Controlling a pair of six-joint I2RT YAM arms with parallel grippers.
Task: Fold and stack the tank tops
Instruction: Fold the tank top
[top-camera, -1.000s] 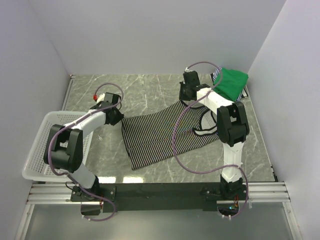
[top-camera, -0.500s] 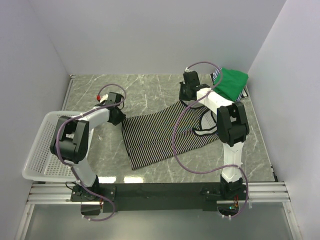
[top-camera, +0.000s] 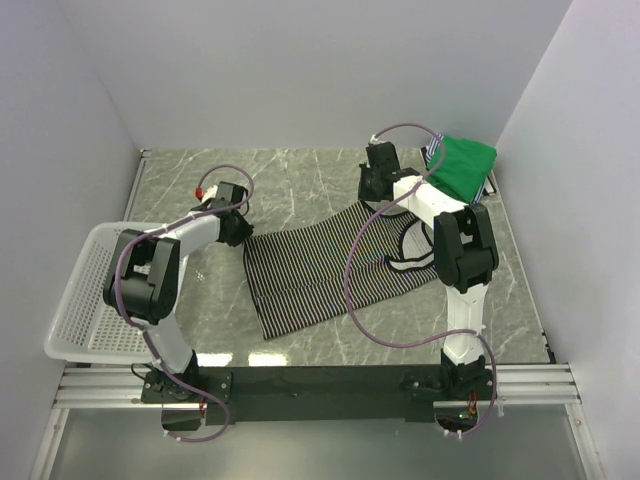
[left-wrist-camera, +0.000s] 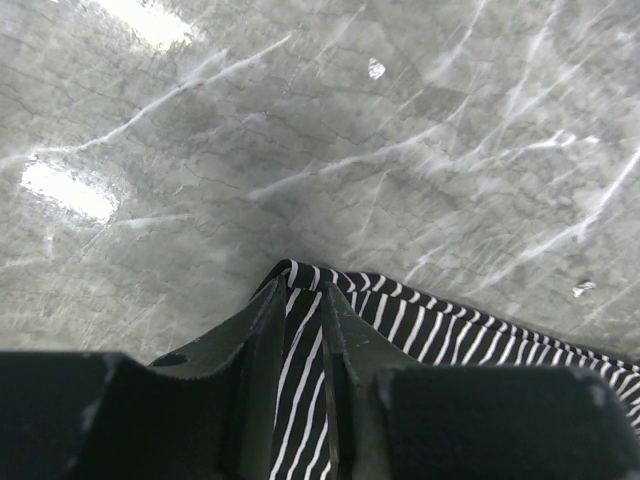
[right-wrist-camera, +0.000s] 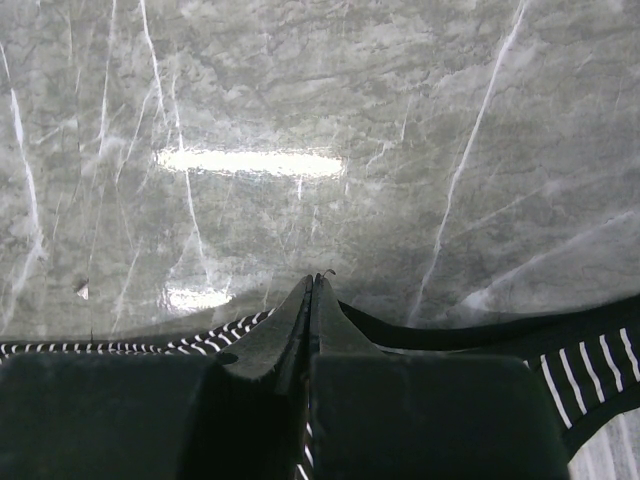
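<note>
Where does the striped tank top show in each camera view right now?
Top external: striped tank top spread flat mid-table, between both arms.
Left wrist: its corner at bottom centre, between the left gripper fingers.
Right wrist: along the bottom edge, behind the right gripper.
Shared landmark: grey marble table.

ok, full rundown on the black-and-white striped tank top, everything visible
The black-and-white striped tank top is soft thin cloth with fine stripes and dark-edged straps. It lies spread flat and unfolded, angled across the grey marble table. The left gripper has its hem corner between its fingers; the right gripper is shut on its far edge by a dark strap.
</note>
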